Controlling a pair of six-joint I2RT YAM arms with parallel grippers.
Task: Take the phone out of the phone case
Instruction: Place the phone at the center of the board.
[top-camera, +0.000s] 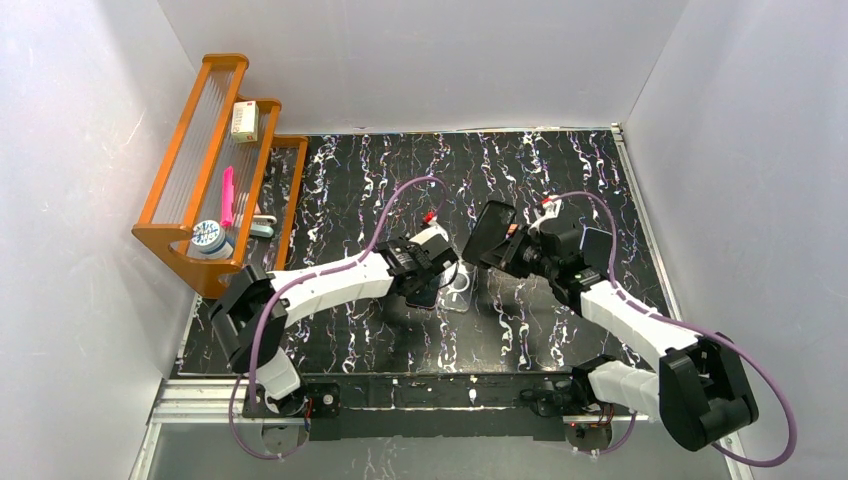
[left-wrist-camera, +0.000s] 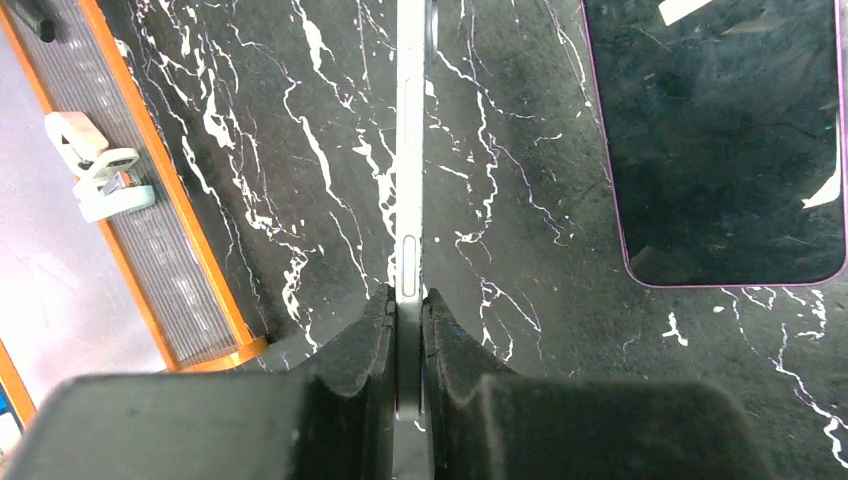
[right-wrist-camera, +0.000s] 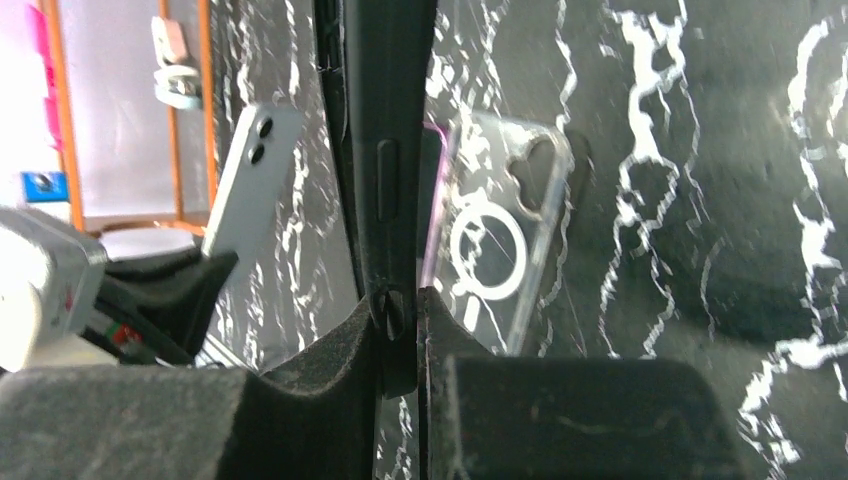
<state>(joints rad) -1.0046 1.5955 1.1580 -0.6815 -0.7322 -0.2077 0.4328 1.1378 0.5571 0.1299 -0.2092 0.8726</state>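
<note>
The jaws clamp a slim silver phone (left-wrist-camera: 410, 200) edge-on.

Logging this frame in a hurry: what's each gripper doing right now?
Left gripper: closed on the thin silver phone, held edge-on.
Right gripper: closed on an empty black phone case with a side button.

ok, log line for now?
left gripper: shut on white phone | right gripper: shut on black case | clear case: on table

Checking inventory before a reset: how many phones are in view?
At least 2. A silver phone pinched in the left gripper; a purple-edged phone flat on the table beside the clear case; the black thing in the right gripper is an empty case. More may be hidden.
</note>
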